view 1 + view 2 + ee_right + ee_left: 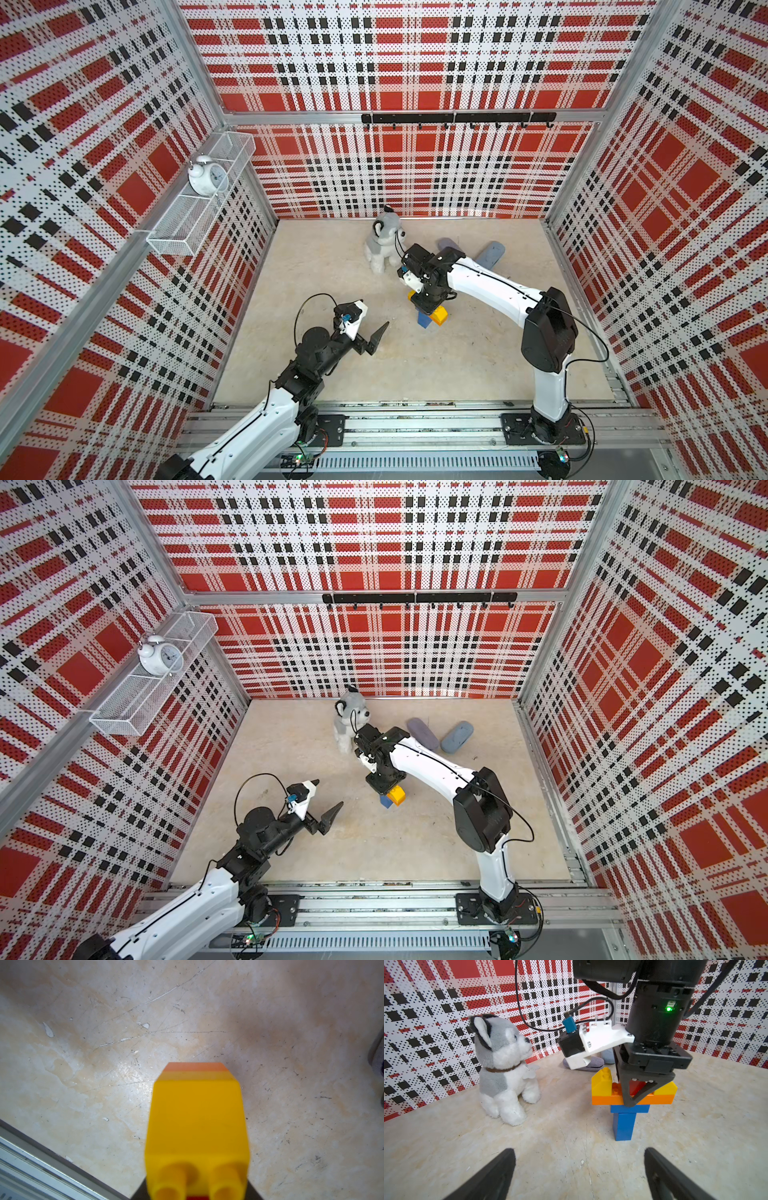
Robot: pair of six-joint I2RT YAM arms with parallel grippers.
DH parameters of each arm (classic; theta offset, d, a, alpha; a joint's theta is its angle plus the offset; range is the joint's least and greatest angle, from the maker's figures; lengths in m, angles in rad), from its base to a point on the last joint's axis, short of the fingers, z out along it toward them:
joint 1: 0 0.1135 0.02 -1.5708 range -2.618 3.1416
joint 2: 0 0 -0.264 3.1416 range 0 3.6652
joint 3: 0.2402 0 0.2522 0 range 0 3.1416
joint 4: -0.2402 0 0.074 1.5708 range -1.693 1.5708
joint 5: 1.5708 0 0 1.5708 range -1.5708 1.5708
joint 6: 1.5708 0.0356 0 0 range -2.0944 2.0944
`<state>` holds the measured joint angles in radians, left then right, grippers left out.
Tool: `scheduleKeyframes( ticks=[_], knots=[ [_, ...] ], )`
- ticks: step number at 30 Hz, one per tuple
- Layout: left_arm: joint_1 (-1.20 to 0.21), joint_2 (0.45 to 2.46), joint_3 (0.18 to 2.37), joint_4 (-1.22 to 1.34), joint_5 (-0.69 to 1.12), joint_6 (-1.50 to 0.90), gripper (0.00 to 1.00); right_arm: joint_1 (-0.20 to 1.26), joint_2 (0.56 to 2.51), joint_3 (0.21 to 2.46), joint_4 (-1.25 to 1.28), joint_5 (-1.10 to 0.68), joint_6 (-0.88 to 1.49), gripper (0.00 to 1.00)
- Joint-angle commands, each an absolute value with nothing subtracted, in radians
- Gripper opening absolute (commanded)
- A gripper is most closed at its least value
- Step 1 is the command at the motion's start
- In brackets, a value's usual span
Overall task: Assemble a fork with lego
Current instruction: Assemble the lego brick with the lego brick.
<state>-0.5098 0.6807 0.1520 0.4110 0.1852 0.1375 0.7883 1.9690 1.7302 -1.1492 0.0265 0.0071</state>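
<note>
Nearest, the left pincer (580, 1169) hangs empty with its jaws wide apart, apparently waiting clear. Past it, the fork (623, 1124) hangs upright with its blue handle above the scuffed, pale table (457, 365). The right pincer (630, 1099) reaches straight down and is clamped on the red middle prong (635, 1086), holding the whole fork in the air. Behind sit a plush husky (502, 1072), two grey-blue cases (457, 737) and red plaid walls (415, 62).
</note>
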Motion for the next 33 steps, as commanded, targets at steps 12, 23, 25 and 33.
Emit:
scheduleKeyframes(
  ticks=[12, 23, 25, 33],
  knots=[
    [-0.495, 0.687, 0.183, 0.434, 0.206, 0.133, 0.98, 0.816, 2.024, 1.667, -1.137, -0.024, -0.086, 0.17],
    [-0.492, 0.688, 0.183, 0.434, 0.21, 0.133, 0.98, 0.813, 2.006, 1.697, -1.15, -0.044, -0.273, 0.18],
    [-0.493, 0.69, 0.183, 0.434, 0.212, 0.133, 0.98, 0.809, 2.011, 1.7, -1.144, -0.038, -0.298, 0.18],
    [-0.489, 0.695, 0.186, 0.435, 0.216, 0.133, 0.98, 0.797, 2.033, 1.704, -1.136, -0.032, -0.371, 0.19]
  ],
)
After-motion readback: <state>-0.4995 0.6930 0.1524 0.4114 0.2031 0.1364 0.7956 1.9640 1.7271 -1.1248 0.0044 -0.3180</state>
